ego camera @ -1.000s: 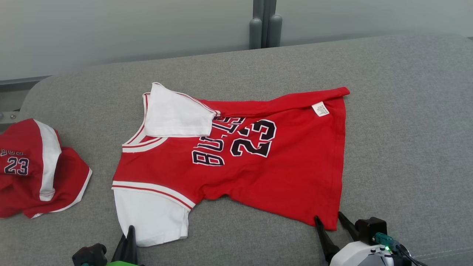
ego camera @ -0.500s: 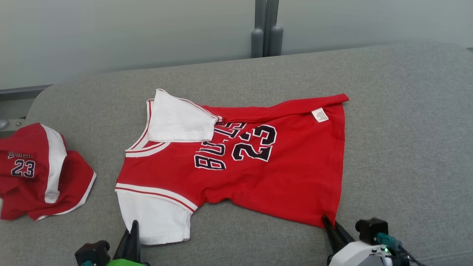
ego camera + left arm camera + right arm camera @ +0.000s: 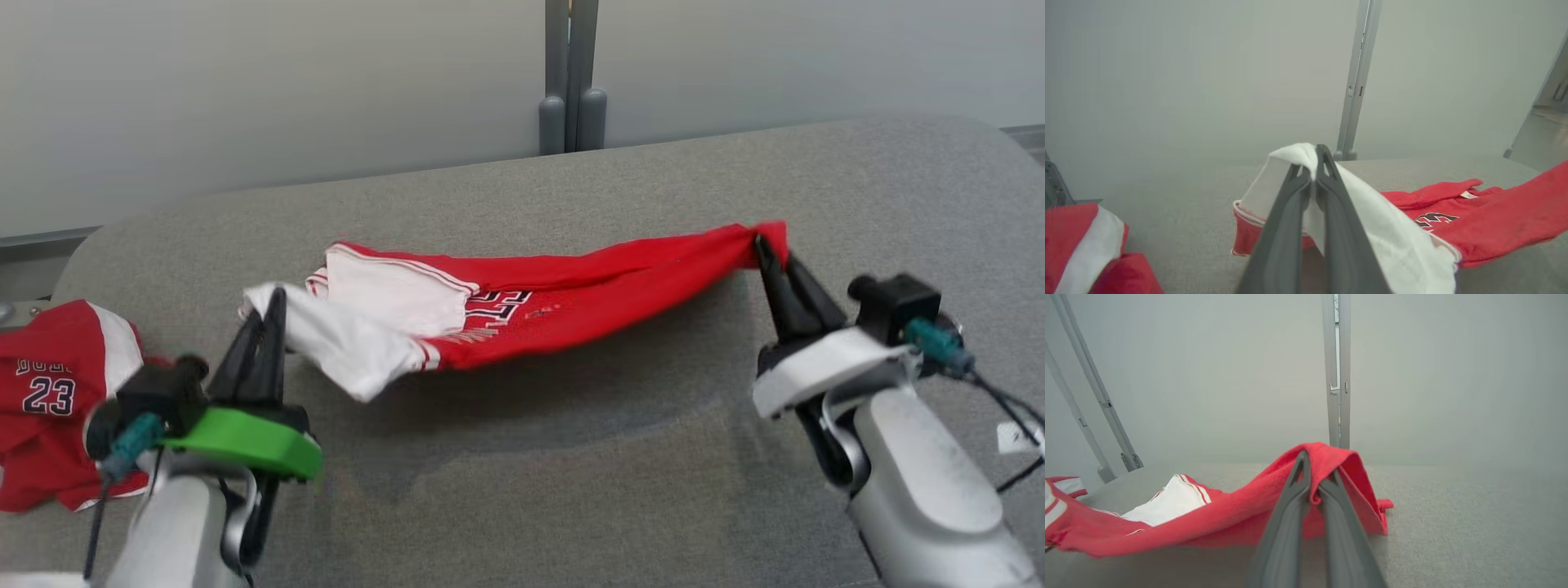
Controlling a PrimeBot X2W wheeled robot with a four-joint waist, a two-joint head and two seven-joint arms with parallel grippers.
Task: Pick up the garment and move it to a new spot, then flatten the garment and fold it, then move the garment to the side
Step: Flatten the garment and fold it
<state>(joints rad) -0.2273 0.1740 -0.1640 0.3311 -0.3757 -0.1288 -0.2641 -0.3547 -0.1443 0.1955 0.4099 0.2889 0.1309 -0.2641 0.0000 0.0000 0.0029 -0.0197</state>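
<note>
Your claws have risen, lifting the shirt (image 3: 604,286) by its near edge off the cushion (image 3: 571,474), probably to fold it. The left claw (image 3: 276,298) is clamped tight on the white sleeve (image 3: 343,347), the right claw (image 3: 763,245) on the red hem (image 3: 735,241), cloth stretched between them. Shirt lettering is creased unreadable; the red garment (image 3: 49,408) beside the left claw reads "23".

**Soft Light, Hazy Backdrops**

Even, diffuse light is falling from above. A soft shadow is pooling on the grey cushion (image 3: 571,490) beneath the raised jersey (image 3: 588,298). Motion blur is smearing the left gripper (image 3: 273,298) in the head view. In the wrist views, the wall (image 3: 1208,81) is dissolving into haze and posts (image 3: 1090,388) are leaning at the edges.
</note>
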